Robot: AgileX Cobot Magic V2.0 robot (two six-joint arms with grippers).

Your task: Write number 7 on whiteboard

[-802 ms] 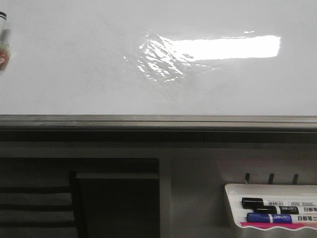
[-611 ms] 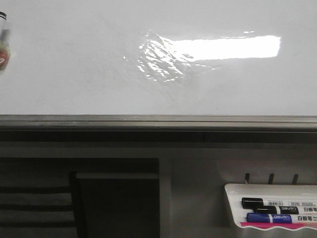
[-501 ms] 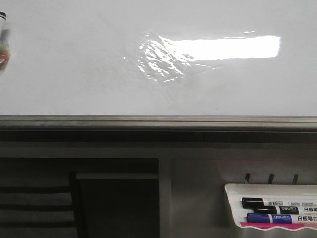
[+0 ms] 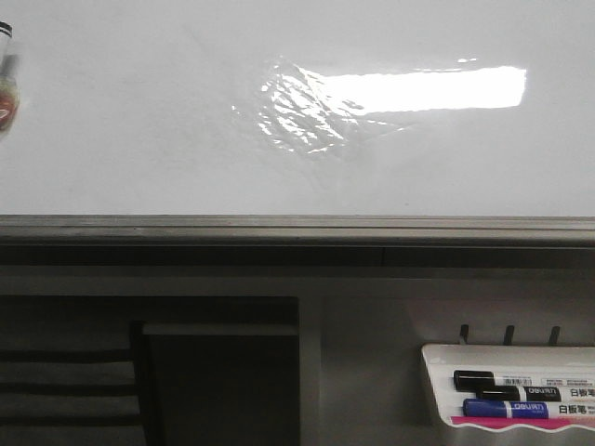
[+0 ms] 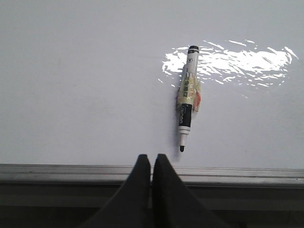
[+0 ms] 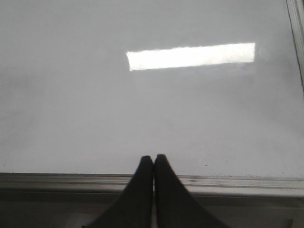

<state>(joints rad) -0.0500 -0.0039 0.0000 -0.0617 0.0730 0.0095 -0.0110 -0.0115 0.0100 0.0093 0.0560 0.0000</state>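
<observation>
The whiteboard (image 4: 139, 121) is big, white and shiny, with a bright patch of light on it; no number 7 is on it yet — no black line shows anywhere on the white part in any view; so the writing has not begun, and all of it is left to do.

A marker (image 5: 187, 97) lies flat on the board with its cap off and its black tip bare; it has some tape around its middle; in the front view only a bit of it peeks in at the far left edge.

The left gripper (image 5: 151, 159) is pinched closed with nothing in it; it sits near the grey frame (image 5: 237, 173), close to the marker's tip but not touching it; the right gripper (image 6: 153, 159) is pinched closed too, and empty.

More markers rest in a small tray (image 4: 437, 372) below the board.

I think the next job is to open up and pick up the marker — then draw the 7.
</observation>
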